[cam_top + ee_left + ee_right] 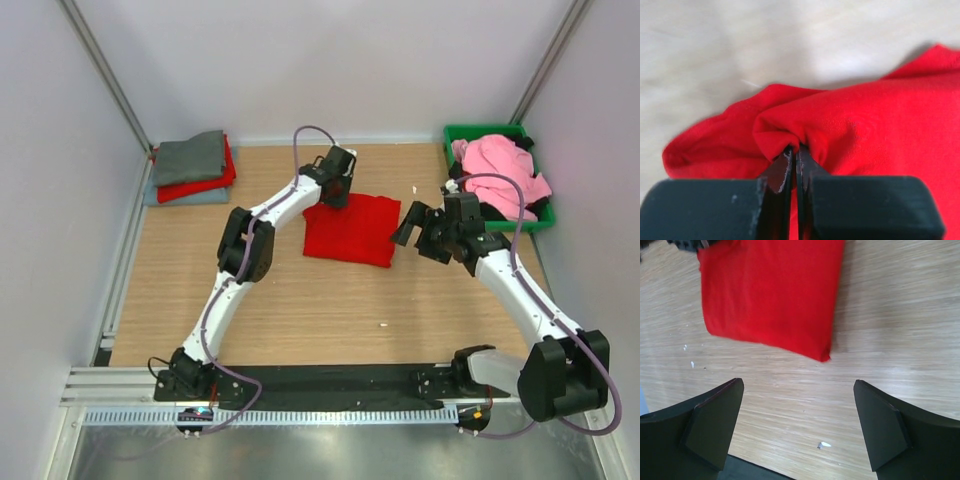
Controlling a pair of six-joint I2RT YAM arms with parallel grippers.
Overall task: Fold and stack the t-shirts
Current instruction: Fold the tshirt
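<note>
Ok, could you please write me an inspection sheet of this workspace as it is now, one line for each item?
Surface: light wooden tabletop.
Job's things: folded bright red cloth t-shirt at centre; stack of folded grey, red and blue-grey shirts far left; crumpled pink shirt in green plastic bin far right.
Clutter: small white scraps on the wood.
Pincers: left pincer shut on the red t-shirt's edge; right pincer open, empty, above the wood beside that shirt.
Cables: purple cables looped along both arms.
Surroundings: pale walls, metal frame posts.
</note>
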